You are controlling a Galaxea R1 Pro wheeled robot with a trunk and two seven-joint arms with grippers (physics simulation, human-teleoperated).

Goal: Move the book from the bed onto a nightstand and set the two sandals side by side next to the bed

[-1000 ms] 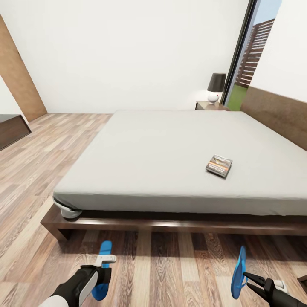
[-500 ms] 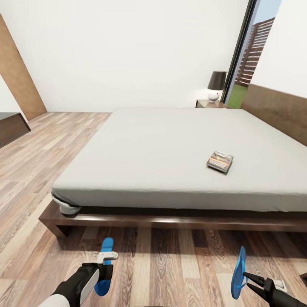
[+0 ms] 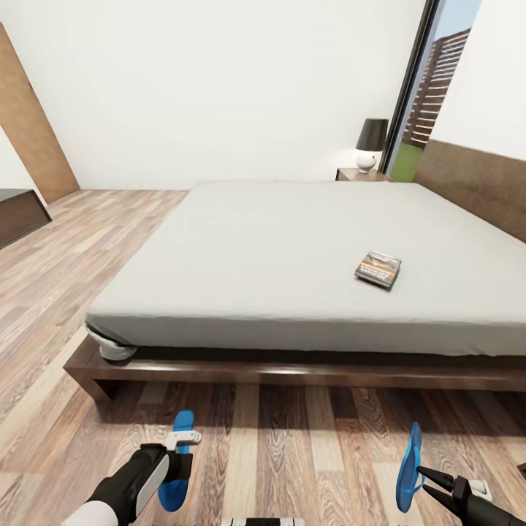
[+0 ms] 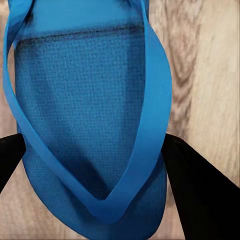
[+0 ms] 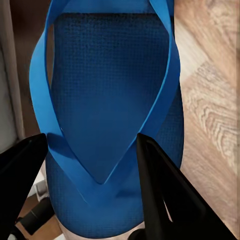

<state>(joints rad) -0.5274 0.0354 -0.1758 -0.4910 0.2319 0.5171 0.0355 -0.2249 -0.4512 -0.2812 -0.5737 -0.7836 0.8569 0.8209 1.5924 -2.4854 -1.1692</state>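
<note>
The bed (image 3: pixel 292 248), with a grey mattress on a dark wood frame, lies ahead in the head view. On its right half rests the book (image 3: pixel 378 269). A nightstand (image 3: pixel 359 175) stands at the far corner by the window. My left gripper (image 3: pixel 181 456) is shut on one blue sandal (image 3: pixel 175 475), held flat low over the floor. In the left wrist view that sandal (image 4: pixel 90 100) sits between the black fingers (image 4: pixel 195 190). My right gripper (image 3: pixel 424 476) is shut on the other sandal (image 3: pixel 409 467), held on edge. In the right wrist view this sandal (image 5: pixel 110 100) sits between dark fingers (image 5: pixel 160 190).
A lamp (image 3: pixel 371 144) with a dark shade stands on the nightstand beside the tall window (image 3: pixel 431 88). The headboard (image 3: pixel 475 186) runs along the right wall. A low dark cabinet (image 3: pixel 22 215) sits at the far left. Wood-plank floor (image 3: pixel 292 453) lies between me and the bed.
The whole head view has shifted, so the bed and book sit slightly higher in the picture: the camera moved. Both grippers keep their sandals in the same hold.
</note>
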